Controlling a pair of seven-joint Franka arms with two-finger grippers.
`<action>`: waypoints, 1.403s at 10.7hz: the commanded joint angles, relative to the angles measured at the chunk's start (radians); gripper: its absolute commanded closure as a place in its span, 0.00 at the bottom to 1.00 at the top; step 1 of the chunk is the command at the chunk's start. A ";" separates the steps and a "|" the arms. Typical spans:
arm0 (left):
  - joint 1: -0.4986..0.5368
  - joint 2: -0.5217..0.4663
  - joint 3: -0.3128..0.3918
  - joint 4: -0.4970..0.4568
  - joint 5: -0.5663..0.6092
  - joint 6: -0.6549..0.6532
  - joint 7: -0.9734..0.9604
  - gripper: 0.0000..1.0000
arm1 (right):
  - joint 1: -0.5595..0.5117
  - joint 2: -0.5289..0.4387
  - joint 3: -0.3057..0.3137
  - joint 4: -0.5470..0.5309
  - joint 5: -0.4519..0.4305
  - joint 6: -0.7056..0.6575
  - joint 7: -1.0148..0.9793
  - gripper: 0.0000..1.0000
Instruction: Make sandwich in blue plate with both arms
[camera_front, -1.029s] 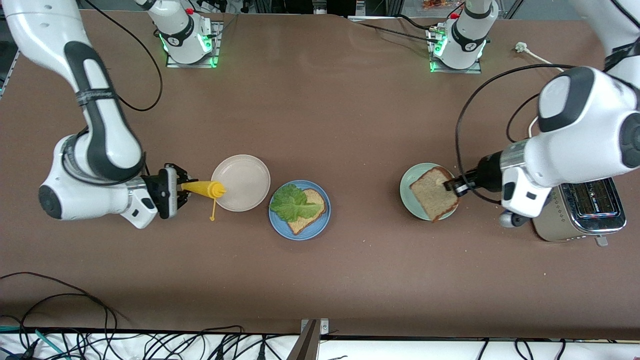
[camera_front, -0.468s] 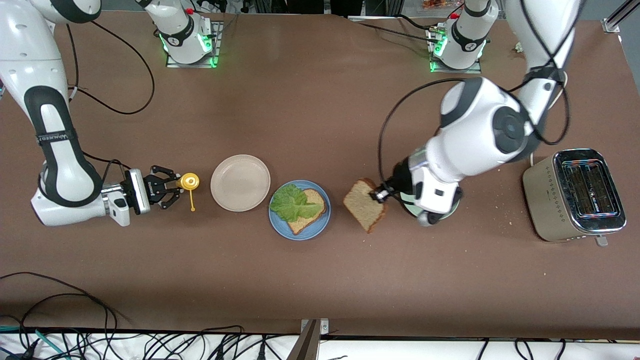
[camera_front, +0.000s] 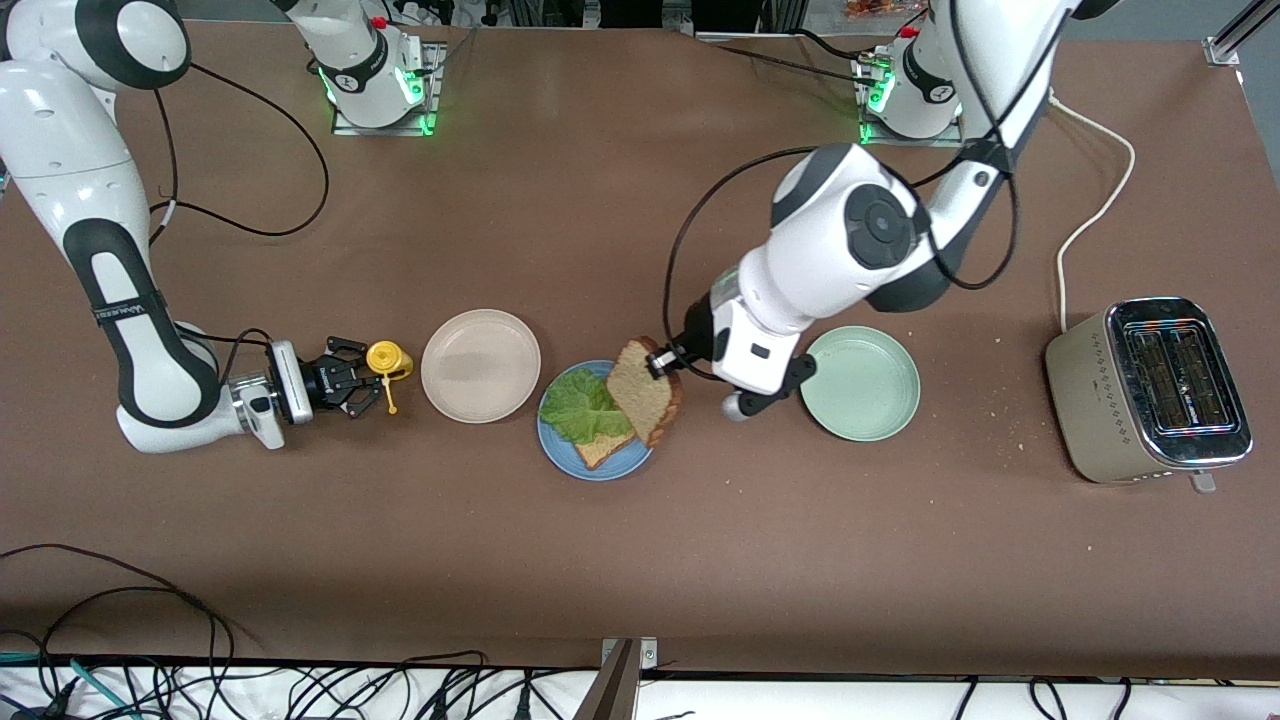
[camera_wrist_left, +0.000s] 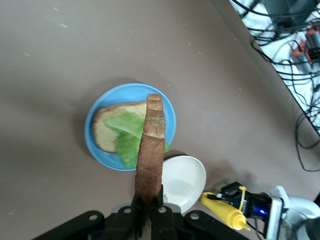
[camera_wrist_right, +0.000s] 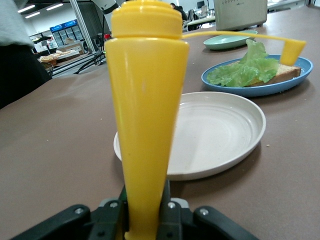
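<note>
Left gripper (camera_front: 661, 362) clamped on crust of upper toast slice (camera_front: 643, 390), over blue plate (camera_front: 620, 464), its 3 o'clock rim. Light, stiff, crumbly: edge grip suits. Slice on edge, long axis pointing 5 o'clock, above lettuce (camera_front: 578, 405) and lower slice (camera_front: 602, 450). Right gripper (camera_front: 352, 383) closed around yellow bottle (camera_front: 384, 359), upright beside cream plate (camera_front: 481, 365).

Left gripper (camera_front: 664, 362) clamped, wrist tilted; right gripper (camera_front: 352, 383) low, gripping

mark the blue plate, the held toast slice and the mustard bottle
blue plate (camera_front: 612, 462): front view, bare rim nearest the camera.
held toast slice (camera_front: 640, 392): front view, middle of its face.
mustard bottle (camera_wrist_right: 145, 130): right wrist view, mid-body.
</note>
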 joint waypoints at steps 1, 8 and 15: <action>-0.092 0.096 0.028 0.035 -0.021 0.189 -0.004 1.00 | -0.023 0.049 0.029 0.064 0.015 -0.020 -0.071 0.89; -0.219 0.182 0.120 0.037 -0.019 0.289 0.026 1.00 | -0.046 0.060 0.024 0.084 0.012 -0.020 -0.171 0.00; -0.247 0.252 0.141 0.075 -0.019 0.306 0.033 1.00 | -0.053 0.009 -0.022 0.205 -0.211 -0.066 -0.067 0.00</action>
